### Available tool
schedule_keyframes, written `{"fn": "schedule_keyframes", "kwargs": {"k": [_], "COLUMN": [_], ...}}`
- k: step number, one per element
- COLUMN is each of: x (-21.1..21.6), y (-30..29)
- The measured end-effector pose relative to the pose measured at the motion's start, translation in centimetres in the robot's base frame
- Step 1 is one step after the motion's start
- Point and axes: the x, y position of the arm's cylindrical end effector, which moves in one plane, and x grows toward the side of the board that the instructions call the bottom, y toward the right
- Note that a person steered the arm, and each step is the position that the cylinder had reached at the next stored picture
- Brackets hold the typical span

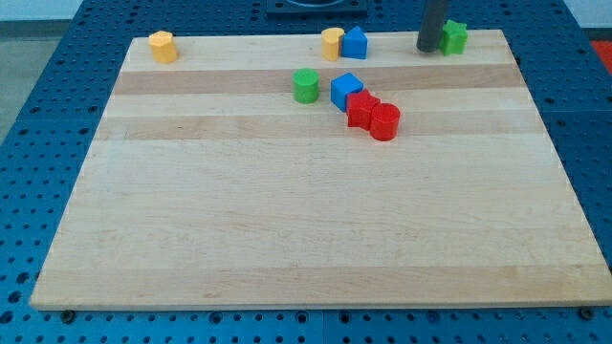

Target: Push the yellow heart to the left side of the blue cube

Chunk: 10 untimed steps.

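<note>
Currently our tip (426,49), a bare rod with no claw to open or close, rests beside the green block (455,37), far right of the blue cube (345,91), whose upper-left neighbour, the yellow heart (332,43), awaits pushing.

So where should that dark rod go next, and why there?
Probably toward the view's left along the top edge. My tip sits beside the green block, far from both yellow blocks. Which one is the heart is hard to tell; the nearer yellow block touches a blue block, above the blue cube.
</note>
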Motion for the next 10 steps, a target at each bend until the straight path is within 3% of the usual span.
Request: {"fn": "schedule_keyframes", "kwargs": {"k": [2,6,10], "x": [-0.7,-2.9,-2.0], "y": [-2.3,-14.9,-18.8]}}
